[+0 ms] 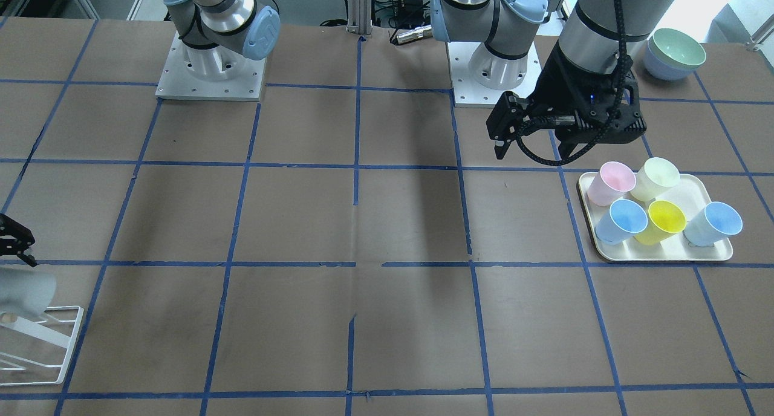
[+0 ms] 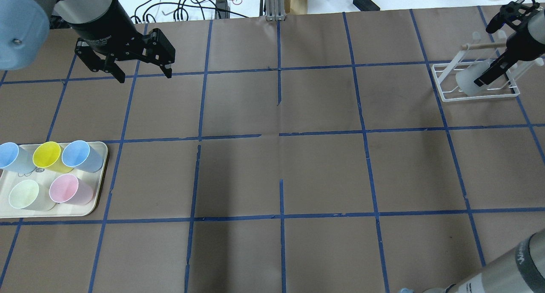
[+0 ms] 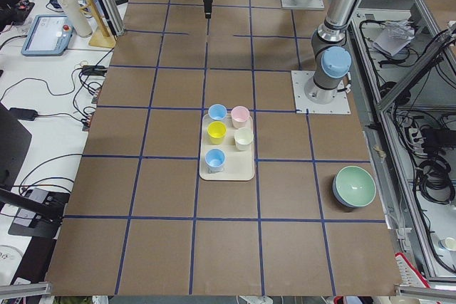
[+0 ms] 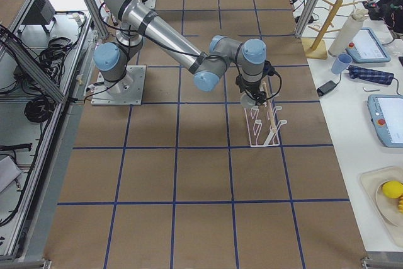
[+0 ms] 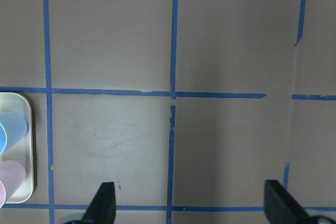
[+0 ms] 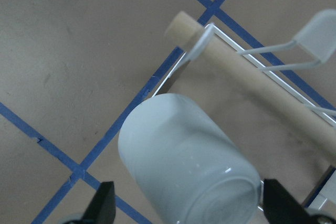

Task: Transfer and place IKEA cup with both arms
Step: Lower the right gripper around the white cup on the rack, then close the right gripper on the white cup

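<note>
Silver arms [image 1: 595,35], blue caps [image 1: 261,32], black hands [image 2: 145,76] [image 6: 186,208]

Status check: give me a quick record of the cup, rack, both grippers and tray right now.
IKEA cup: pale grey, tilted on the white wire rack
right gripper: open, fingers either side of the cup, no visible contact
left gripper: open, empty, above bare table
tray: holds five coloured cups

The IKEA cup [image 6: 184,166] looks smooth plastic, the rack [image 6: 317,31] white wire with a wooden dowel [image 6: 247,69], the table [image 6: 68,51] matt paper.
</note>
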You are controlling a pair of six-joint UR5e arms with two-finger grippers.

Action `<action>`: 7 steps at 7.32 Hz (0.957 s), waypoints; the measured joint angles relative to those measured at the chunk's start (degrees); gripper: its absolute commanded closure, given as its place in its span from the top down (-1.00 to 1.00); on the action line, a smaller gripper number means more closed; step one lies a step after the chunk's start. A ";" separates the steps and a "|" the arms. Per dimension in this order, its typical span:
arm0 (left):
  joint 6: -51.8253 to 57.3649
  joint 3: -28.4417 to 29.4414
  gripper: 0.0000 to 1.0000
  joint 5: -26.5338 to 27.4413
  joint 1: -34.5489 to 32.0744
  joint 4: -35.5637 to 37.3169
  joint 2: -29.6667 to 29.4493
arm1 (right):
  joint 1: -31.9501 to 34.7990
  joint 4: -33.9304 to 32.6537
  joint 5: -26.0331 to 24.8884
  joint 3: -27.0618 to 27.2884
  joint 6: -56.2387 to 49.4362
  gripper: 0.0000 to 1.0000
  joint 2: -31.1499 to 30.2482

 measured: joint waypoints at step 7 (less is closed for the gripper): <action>0.00 0.08 1.00 0.00 0.00 0.05 0.06 | -0.02 -0.02 0.16 0.01 0.02 -0.35 1.19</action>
